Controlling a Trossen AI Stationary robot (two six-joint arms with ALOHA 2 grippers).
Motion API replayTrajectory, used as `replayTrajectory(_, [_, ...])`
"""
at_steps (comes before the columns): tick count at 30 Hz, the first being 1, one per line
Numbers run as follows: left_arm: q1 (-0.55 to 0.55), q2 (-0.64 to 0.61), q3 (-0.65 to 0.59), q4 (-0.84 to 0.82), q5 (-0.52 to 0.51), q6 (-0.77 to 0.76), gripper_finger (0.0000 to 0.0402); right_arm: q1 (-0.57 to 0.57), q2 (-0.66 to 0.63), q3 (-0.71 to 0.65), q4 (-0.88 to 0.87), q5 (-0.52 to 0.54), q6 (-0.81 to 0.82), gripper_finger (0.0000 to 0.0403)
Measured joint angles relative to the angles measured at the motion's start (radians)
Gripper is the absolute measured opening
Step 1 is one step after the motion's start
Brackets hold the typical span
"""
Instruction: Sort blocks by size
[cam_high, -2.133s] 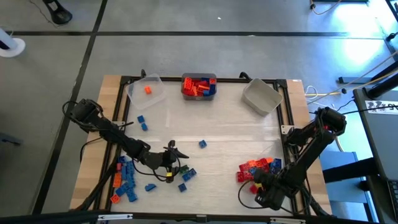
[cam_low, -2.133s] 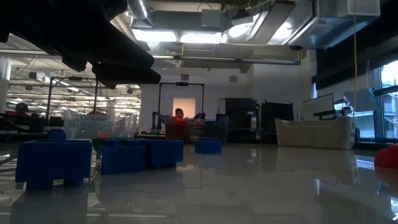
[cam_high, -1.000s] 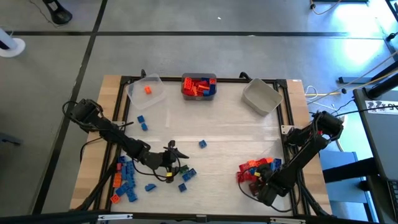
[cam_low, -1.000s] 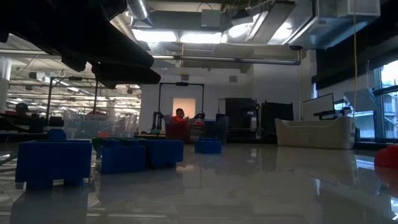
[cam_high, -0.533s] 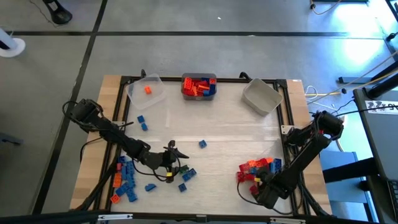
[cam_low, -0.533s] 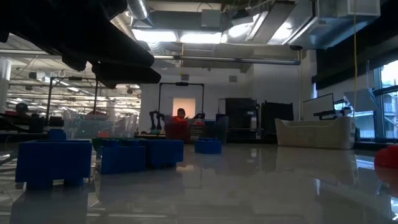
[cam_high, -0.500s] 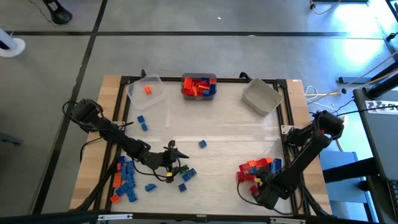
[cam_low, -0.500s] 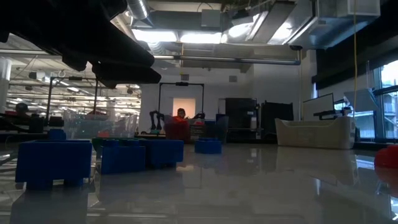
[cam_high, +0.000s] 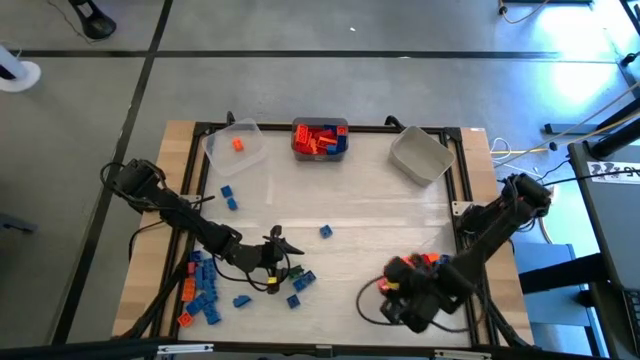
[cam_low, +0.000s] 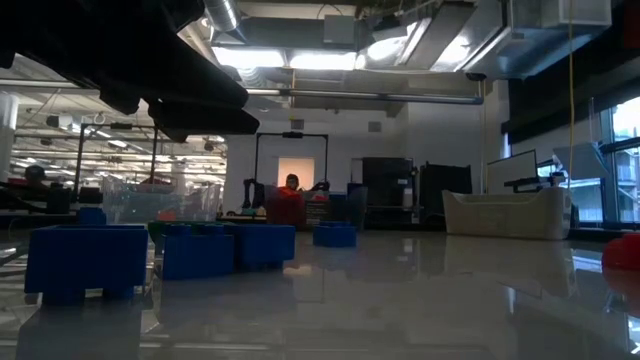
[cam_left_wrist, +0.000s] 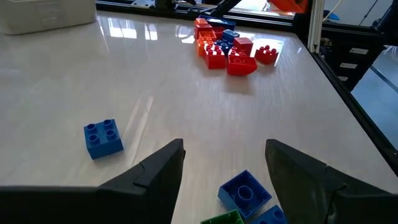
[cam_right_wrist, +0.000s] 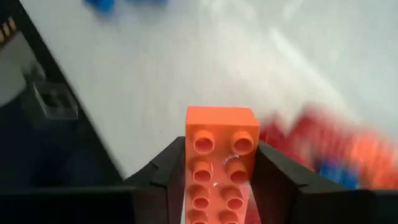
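Note:
My right gripper (cam_right_wrist: 221, 163) is shut on an orange two-by-four block (cam_right_wrist: 222, 134), raised above the table near the red and orange block pile (cam_left_wrist: 227, 46) at the near right. The same orange block (cam_left_wrist: 289, 5) shows high above that pile in the left wrist view. My left gripper (cam_left_wrist: 224, 163) hangs open low over the near left, where loose blue blocks (cam_high: 205, 290) lie flat. One blue block (cam_left_wrist: 244, 191) lies on the table between its fingers, untouched, and another (cam_left_wrist: 104, 138) lies off to one side. My right gripper pinches the orange block's two long sides (cam_right_wrist: 189, 146) between its two fingers (cam_right_wrist: 168, 168). The fingers slant down from above and lie along the block. Its studded top faces the wrist camera and its far end pokes past the fingertips. It is lifted clear of the table.
Three bins stand along the far edge: a clear one (cam_high: 238, 147) with one orange block, a middle one (cam_high: 320, 140) full of red and orange blocks, and a grey one (cam_high: 420, 155). A single blue block (cam_high: 326, 232) lies mid-table. A black frame rail (cam_high: 462, 200) rims the table.
My right gripper has risen from the red and orange pile and swung toward the table's left, rolling its wrist. The orange block has come up with it, clear of the table.

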Motion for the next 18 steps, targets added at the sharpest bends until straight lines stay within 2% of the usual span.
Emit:
replayTrajectory(3, [0.0,0.0,0.0,0.0,0.0,0.003,0.0214,-0.068,0.0,0.015,0.005,0.098,-0.154,0.0145])
replayTrajectory(9, [0.0,0.0,0.0,-0.005,0.0,0.006,0.0214,-0.237,0.0,0.016,0.094,0.191,-0.518,0.0147])
replayTrajectory(18, [-0.001,0.0,0.0,-0.02,0.0,0.008,0.0214,-0.54,0.0,0.016,0.328,0.184,-1.021,0.0149])
